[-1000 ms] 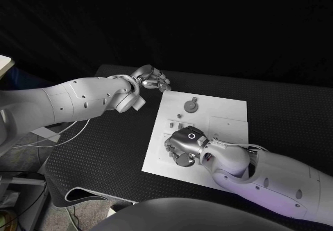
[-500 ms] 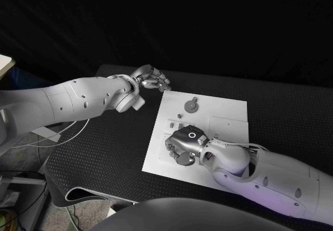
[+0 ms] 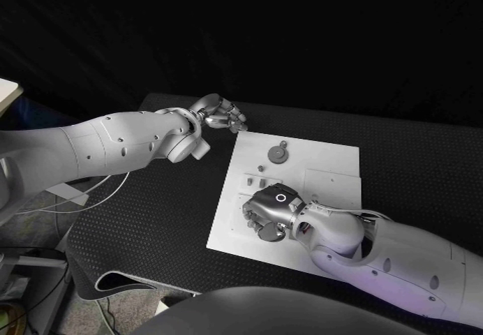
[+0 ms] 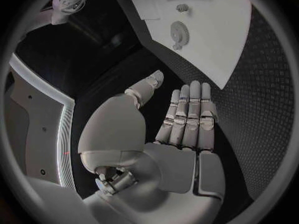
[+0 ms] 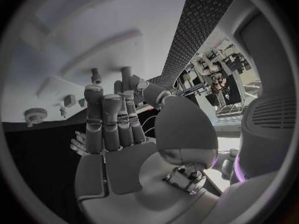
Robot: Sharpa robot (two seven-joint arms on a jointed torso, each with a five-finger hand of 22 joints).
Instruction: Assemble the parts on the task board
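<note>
Head view, right hand (image 3: pixel 270 213) on task board (image 3: pixel 322 164)

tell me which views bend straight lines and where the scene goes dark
Both wrist views are fisheye circles: in the left wrist view the task board has curved edges beyond the left hand; the right wrist view bends it behind the right hand. The head view keeps edges straight; its background is black.

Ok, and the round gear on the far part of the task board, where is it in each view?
Head view: round gear on the board's far part, near the left hand.
Left wrist view: gear on the board beyond that hand's fingertips.
Right wrist view: probably the small toothed disc by the board's edge.
Shared landmark: the white task board.
</note>
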